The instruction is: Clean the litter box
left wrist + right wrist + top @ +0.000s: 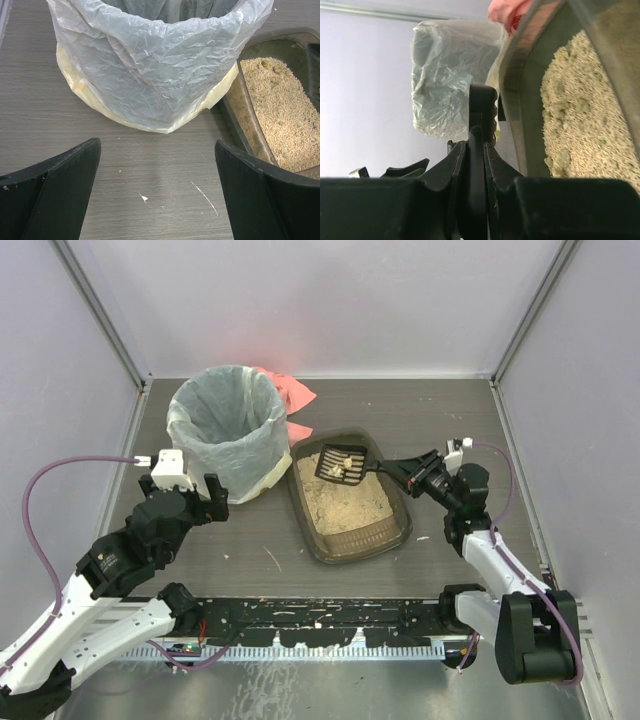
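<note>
- The litter box (pixel 352 548) sits mid-table, just right of the bin (pixel 235 455); its far left corner is near or against the bin's base, and which cannot be told.
- The right gripper (pixel 396 470) is clamped on the handle of the scoop (pixel 342 465). The right wrist view shows the handle pinched between both fingers.
- The scoop head hangs over the far end of the box, above the litter (pixel 345 508), with a few pale clumps (pixel 348 453) lying on its slots.
- The left gripper (pixel 157 145) is spread wide and holds nothing. It sits high over the table (pixel 450 420), facing the gap between bin and box.
- A pink cloth (pixel 288 390) lies behind the bin, apart from the work.
- Judged step: a scoopful looks to be gathered and lifted, so the carry to the bin comes next.
- That move calls for keeping the scoop level while it travels left and up over the bag's rim, then rolling the wrist to tip the clumps inside.
- The rim stands higher than the box wall, so the scoop must rise before it crosses, or it may snag the bag and spill.
- The left arm could steady the bin or the box if either shifts.
</note>
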Action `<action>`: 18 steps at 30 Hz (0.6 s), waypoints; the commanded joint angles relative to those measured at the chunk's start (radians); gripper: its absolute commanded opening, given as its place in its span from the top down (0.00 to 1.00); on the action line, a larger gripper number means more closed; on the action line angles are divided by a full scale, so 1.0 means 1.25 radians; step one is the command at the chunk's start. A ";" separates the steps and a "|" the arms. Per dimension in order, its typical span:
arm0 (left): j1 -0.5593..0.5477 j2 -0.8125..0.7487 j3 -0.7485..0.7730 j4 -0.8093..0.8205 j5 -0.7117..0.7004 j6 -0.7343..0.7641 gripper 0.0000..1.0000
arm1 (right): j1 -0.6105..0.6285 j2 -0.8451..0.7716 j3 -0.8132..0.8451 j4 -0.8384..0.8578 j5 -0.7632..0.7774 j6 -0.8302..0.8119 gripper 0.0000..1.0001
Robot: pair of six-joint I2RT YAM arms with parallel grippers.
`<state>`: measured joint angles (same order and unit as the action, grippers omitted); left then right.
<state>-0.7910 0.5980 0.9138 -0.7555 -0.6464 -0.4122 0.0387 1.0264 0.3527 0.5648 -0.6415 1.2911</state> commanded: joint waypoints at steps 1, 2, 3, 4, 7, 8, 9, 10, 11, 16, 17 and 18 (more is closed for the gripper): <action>0.002 -0.005 0.005 0.028 -0.008 -0.012 0.02 | 0.020 -0.042 0.122 -0.072 0.053 -0.047 0.99; 0.001 -0.005 0.005 0.027 -0.009 -0.014 0.02 | 0.023 -0.044 0.146 -0.092 0.069 -0.052 0.99; 0.001 -0.005 0.005 0.026 -0.010 -0.018 0.02 | 0.028 -0.042 0.169 -0.103 0.080 -0.054 0.99; 0.001 -0.004 0.005 0.027 -0.011 -0.021 0.02 | 0.035 -0.036 0.194 -0.112 0.090 -0.055 0.99; 0.001 -0.003 -0.002 0.036 -0.007 -0.034 0.02 | 0.066 -0.002 0.273 -0.131 0.120 -0.056 0.99; 0.001 -0.002 -0.007 0.040 -0.005 -0.038 0.02 | 0.076 0.017 0.300 -0.137 0.125 -0.058 1.00; 0.002 0.001 -0.010 0.043 0.002 -0.042 0.02 | 0.086 0.036 0.333 -0.142 0.130 -0.058 0.99; 0.002 0.004 -0.012 0.045 0.004 -0.046 0.02 | 0.096 0.065 0.364 -0.142 0.133 -0.058 0.99; 0.002 0.008 -0.015 0.045 0.007 -0.051 0.02 | 0.108 0.087 0.395 -0.143 0.139 -0.060 0.99; 0.001 0.014 -0.032 0.055 0.038 -0.080 0.02 | 0.195 0.210 0.578 -0.176 0.192 -0.103 0.99; 0.001 0.012 -0.039 0.061 0.050 -0.085 0.02 | 0.214 0.237 0.616 -0.178 0.202 -0.111 0.99; 0.001 0.011 -0.046 0.070 0.061 -0.089 0.02 | 0.233 0.268 0.652 -0.179 0.209 -0.122 0.99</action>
<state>-0.7910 0.6136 0.8768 -0.7479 -0.6147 -0.4805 0.2535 1.2747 0.9909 0.3355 -0.4496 1.2011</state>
